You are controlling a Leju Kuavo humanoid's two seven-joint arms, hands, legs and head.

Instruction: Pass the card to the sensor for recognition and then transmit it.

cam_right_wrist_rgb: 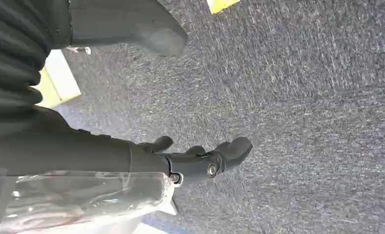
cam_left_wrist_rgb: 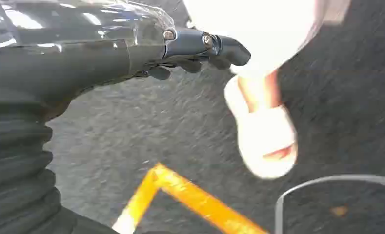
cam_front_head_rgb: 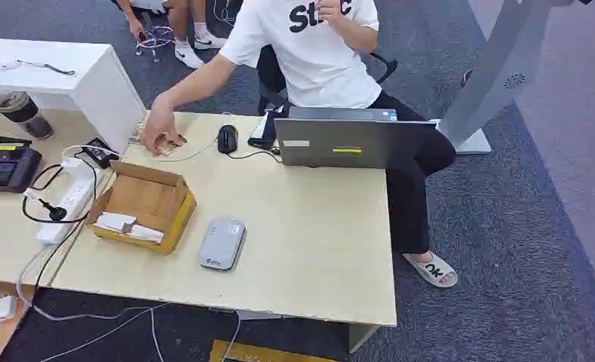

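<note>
A pale wooden desk (cam_front_head_rgb: 309, 249) stands on grey carpet. At its upper left, a person's hand (cam_front_head_rgb: 158, 130) covers tan cards (cam_front_head_rgb: 169, 146), details unclear; the grey sensor (cam_front_head_rgb: 222, 243) lies lower centre. The wrist views show the left hand (cam_left_wrist_rgb: 131, 46) and right hand (cam_right_wrist_rgb: 146, 158) empty, fingers loosely extended.

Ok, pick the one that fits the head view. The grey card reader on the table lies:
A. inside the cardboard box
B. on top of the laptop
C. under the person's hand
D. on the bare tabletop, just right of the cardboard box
D: the grey card reader lies flat on the table, beside the cardboard box and apart from it.
</note>
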